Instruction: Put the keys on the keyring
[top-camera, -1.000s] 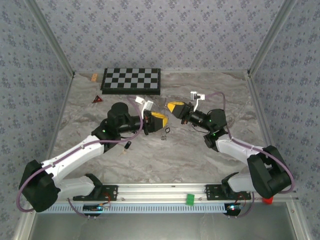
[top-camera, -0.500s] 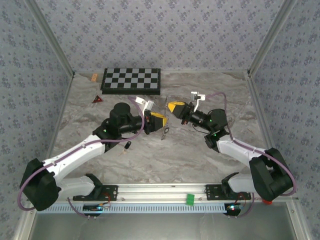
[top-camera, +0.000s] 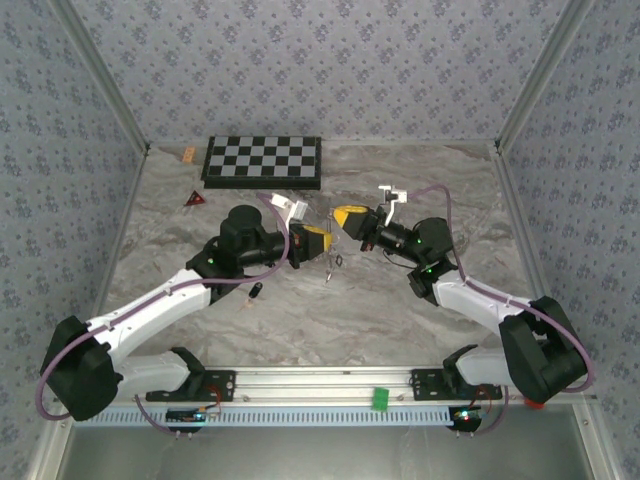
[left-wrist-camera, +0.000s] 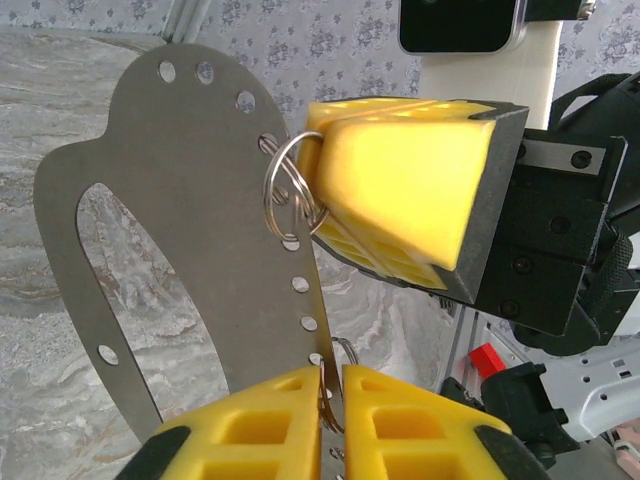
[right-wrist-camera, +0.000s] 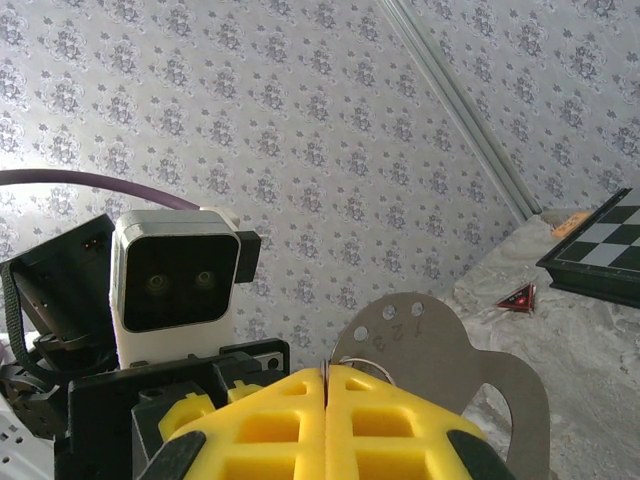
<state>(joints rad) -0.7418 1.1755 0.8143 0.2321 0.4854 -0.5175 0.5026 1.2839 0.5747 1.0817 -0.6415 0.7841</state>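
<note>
above the middle of the bench (top-camera: 330, 330) the two grippers meet tip to tip. the right gripper (right-wrist-camera: 328, 375) has its yellow fingers (left-wrist-camera: 400, 190) pressed together on the keyring (left-wrist-camera: 268, 190), whose thin silvery wire loop sticks out of the seam between them. the ring passes through a hole near the edge of a thin grey metal plate (left-wrist-camera: 200, 250), which stands upright between the two grippers. the left gripper (left-wrist-camera: 332, 378) comes in from below with its jaws drawn to a narrow slit. the plate's lower edge runs into that slit, and a small wire loop shows there too. what that loop belongs to cannot be told. one key (top-camera: 257, 291) with a black head lies flat on the bench left of the middle, close beside the left arm and well apart from the ring. a red triangle (top-camera: 193, 199) lies toward the far left corner, near a chessboard (top-camera: 263, 160) at the far edge.
</note>
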